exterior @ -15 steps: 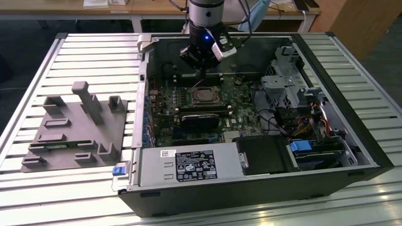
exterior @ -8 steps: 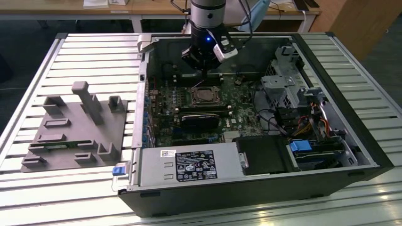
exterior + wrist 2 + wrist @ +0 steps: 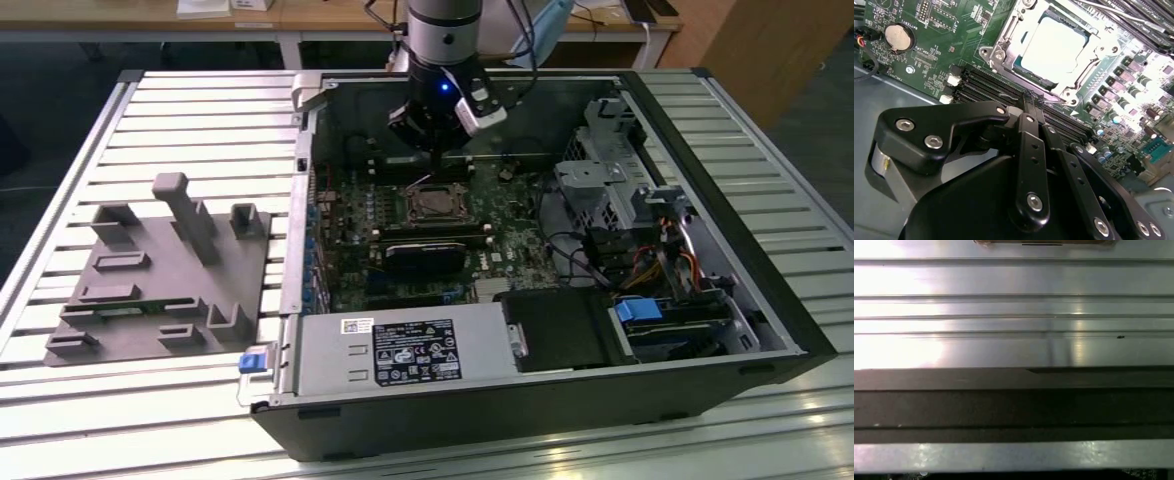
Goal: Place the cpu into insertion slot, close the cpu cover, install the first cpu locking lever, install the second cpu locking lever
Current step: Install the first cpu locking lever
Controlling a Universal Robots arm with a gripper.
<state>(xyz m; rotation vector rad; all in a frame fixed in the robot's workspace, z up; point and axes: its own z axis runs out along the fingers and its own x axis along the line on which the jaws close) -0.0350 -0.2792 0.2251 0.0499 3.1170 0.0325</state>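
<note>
In the exterior view, left to right, a grey parts tray [image 3: 160, 270] sits beside the open computer case [image 3: 747, 260]. The chip [image 3: 1054, 47] lies in its socket [image 3: 1004, 55], cover [image 3: 1085, 74] down; the clenched, empty gripper [image 3: 1034, 102] hovers just beside, so levers likely need slow, square pressure.

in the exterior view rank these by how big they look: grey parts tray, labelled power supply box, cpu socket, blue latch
1. grey parts tray
2. power supply box, close to the tray in size
3. cpu socket
4. blue latch
</note>
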